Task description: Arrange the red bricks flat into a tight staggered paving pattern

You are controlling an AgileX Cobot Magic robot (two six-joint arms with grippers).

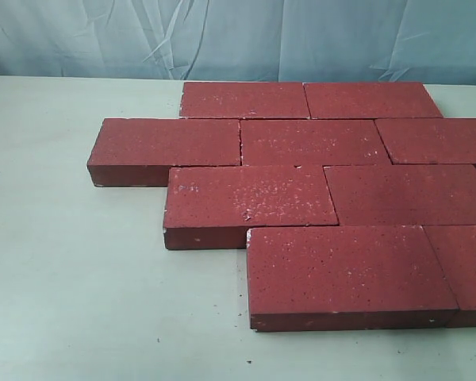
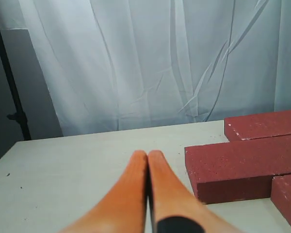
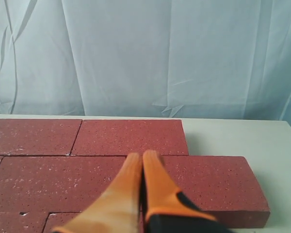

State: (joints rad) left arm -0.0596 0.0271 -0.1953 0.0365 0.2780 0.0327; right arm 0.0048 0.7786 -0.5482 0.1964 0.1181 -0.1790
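- The red bricks point(image 1: 313, 143) lie flat on the pale table point(image 1: 63, 278), packed edge to edge in four rows, each row shifted sideways from the one next to it.
- Nine bricks show from the exterior view, and a few are cut off at its right edge.
- The left gripper point(image 2: 148, 156) has its orange fingers pressed together on nothing. It sits over bare table just beside the end of the bricks.
- The right gripper point(image 3: 142, 158) is also pressed together and empty, poised over the bricks.
- A wrinkled pale curtain point(image 1: 103, 40) hangs behind the table.
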